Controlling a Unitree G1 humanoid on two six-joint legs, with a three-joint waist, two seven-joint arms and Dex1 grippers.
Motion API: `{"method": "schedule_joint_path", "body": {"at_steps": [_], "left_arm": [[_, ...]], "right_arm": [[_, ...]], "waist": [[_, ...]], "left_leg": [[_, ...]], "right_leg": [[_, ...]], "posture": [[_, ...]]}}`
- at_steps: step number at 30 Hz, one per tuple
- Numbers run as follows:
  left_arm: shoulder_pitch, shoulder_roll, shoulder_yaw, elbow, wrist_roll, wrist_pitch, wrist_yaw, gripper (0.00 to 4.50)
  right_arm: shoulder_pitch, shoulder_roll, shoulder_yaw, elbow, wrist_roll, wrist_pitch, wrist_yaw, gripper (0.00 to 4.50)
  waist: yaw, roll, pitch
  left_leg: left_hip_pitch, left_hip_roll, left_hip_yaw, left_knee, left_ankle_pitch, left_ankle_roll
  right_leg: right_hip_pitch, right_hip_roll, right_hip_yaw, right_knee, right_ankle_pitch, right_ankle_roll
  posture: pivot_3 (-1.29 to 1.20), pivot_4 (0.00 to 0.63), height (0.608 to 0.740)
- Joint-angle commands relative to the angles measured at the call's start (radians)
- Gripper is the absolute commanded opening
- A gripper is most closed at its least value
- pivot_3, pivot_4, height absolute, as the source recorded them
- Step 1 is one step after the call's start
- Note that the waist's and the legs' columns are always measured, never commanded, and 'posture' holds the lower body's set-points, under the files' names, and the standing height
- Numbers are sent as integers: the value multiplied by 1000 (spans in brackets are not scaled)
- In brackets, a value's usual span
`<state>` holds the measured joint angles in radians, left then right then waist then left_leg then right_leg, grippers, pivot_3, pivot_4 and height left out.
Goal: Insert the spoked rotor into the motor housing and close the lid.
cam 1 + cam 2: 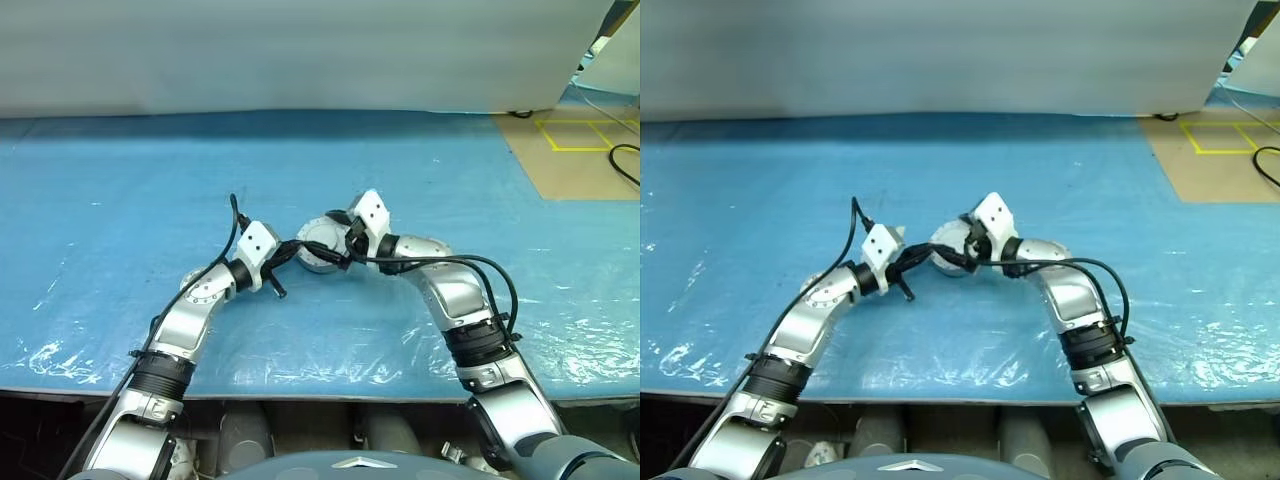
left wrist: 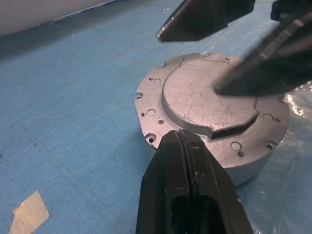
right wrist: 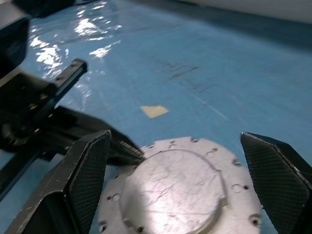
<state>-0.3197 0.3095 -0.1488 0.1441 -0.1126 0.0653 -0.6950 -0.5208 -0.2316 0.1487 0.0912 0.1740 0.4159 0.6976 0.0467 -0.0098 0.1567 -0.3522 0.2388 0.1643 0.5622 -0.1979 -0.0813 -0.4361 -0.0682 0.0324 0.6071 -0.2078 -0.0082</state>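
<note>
The motor housing [image 2: 246, 168] sits on the blue sheet near the middle of the table with the lid [image 2: 204, 102] down on it, plain grey face up. My left gripper [image 2: 180, 139] is shut, its tip resting at the housing's top rim on the left side. My right gripper [image 3: 174, 139] stands open just above the lid [image 3: 170, 190], one finger on each side and nothing between them. In the head views both grippers meet at the housing [image 1: 318, 243]. The spoked rotor is out of view.
The blue plastic sheet [image 1: 150, 180] covers the table, wrinkled and shiny near the front edge. A small scrap of beige tape [image 3: 154, 111] lies on it close to the housing. A brown board with yellow lines [image 1: 585, 140] shows at the far right.
</note>
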Motion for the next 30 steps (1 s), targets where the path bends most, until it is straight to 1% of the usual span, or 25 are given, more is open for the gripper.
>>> {"method": "schedule_joint_path", "body": {"at_steps": [1, 5, 8, 12, 17, 21, 24, 27, 30], "left_arm": [[10, 4, -10, 1, 3, 12, -8, 0], [10, 2, -12, 0, 3, 12, -10, 0], [11, 2, -14, -2, 2, 11, -12, 0], [12, 3, -14, -3, 2, 11, -13, 0], [11, 4, -12, -5, 1, 9, -13, 0], [9, 3, -13, -2, 1, 6, -12, 0], [6, 1, -10, 3, 1, 3, -11, 0], [2, 1, -6, 7, 2, -1, -7, 0], [-2, 4, 1, 9, 2, -4, -2, 0]], "right_arm": [[-44, 8, -59, 27, 9, -22, -62, 4479], [-57, -3, -73, 94, 11, 86, -101, 4479], [-79, -1, -116, 145, 48, 244, -140, 4479], [-103, 14, -203, 156, 165, 471, -146, 4479], [-137, 29, -317, 192, 267, 668, -195, 4479], [-142, 26, -359, 192, 336, 803, -193, 4479], [-154, 59, -440, 209, 398, 902, -221, 4479], [-174, 110, -531, 234, 451, 997, -258, 3847], [-186, 159, -604, 250, 481, 1072, -293, 2828]], "waist": [[0, 0, 0], [0, 0, 0], [0, 0, 0], [2, 0, 0], [2, 0, 0], [3, 0, 0], [3, 0, 0], [3, 0, 0], [2, 1, 0]], "left_leg": [[0, 0, 0, 0, 0, 0], [0, 0, 0, -1, 0, 0], [0, 0, 0, -1, 0, 0], [2, 0, 0, -1, 0, 0], [2, 0, 0, -1, 0, 0], [2, 0, 0, -1, 0, 0], [2, 0, 0, -1, 0, 0], [2, 0, 0, -1, 0, 0], [1, 0, 0, -1, 0, 0]], "right_leg": [[0, 0, 0, 0, 0, 0], [0, 0, 0, 0, 0, 0], [0, 0, 0, 0, 0, 0], [1, 0, 0, 0, 0, 0], [1, 0, 0, 0, 0, 0], [1, 0, 0, 0, 0, 0], [1, 0, 0, 0, 0, 0], [1, 0, 0, 0, 0, 0], [1, 0, 0, 0, 0, 0]], "posture": [[0, 150, 740], [0, 150, 740], [0, 150, 740], [0, 150, 740], [0, 150, 740], [0, 150, 740], [0, 150, 740], [0, 150, 740], [0, 150, 740]]}}
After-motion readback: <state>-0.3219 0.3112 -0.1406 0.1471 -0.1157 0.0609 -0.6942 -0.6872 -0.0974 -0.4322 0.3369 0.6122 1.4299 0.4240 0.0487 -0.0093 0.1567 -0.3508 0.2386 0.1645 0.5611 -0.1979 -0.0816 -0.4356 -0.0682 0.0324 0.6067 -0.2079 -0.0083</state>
